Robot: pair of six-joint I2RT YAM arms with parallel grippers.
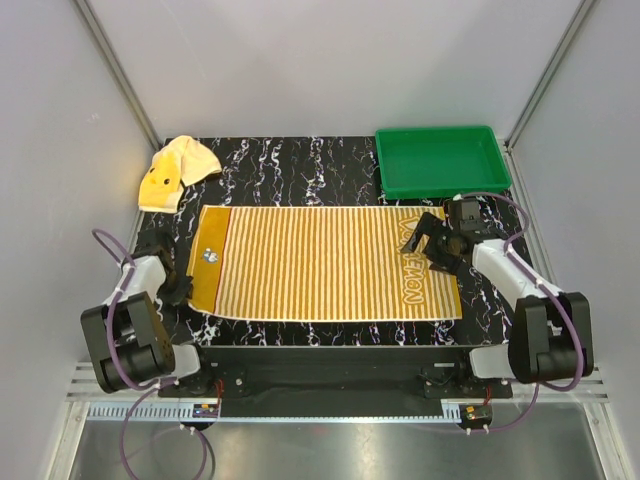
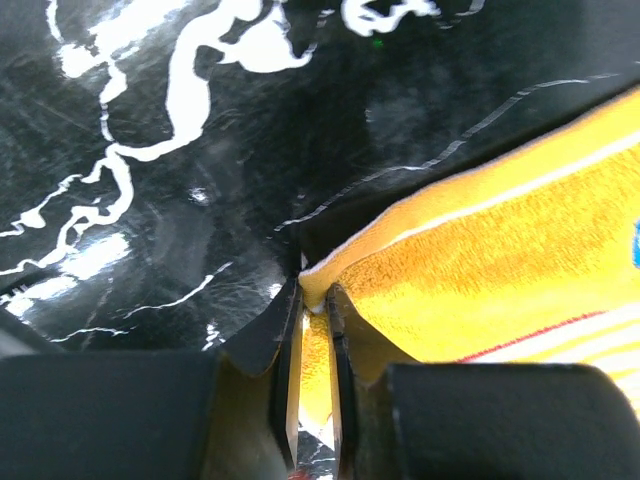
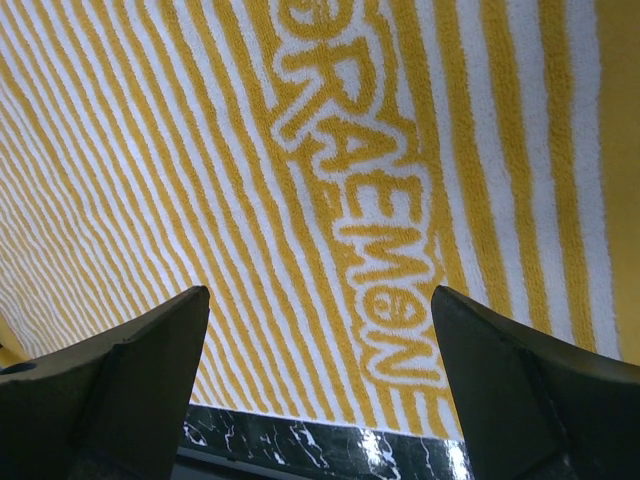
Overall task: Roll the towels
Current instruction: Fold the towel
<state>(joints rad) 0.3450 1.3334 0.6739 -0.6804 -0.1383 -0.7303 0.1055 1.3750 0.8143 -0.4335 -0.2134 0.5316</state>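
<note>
Only left wrist view shows left fingers pinching striped towel corner.

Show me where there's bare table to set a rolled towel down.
Best bare patch: black marble tabletop along the far edge, between the crumpled yellow towel and the green plastic tray. A thin strip runs in front of the long orange-and-cream striped towel. Crowded: its ends, left end effector pinching one corner, open right end effector over the lettering.
</note>
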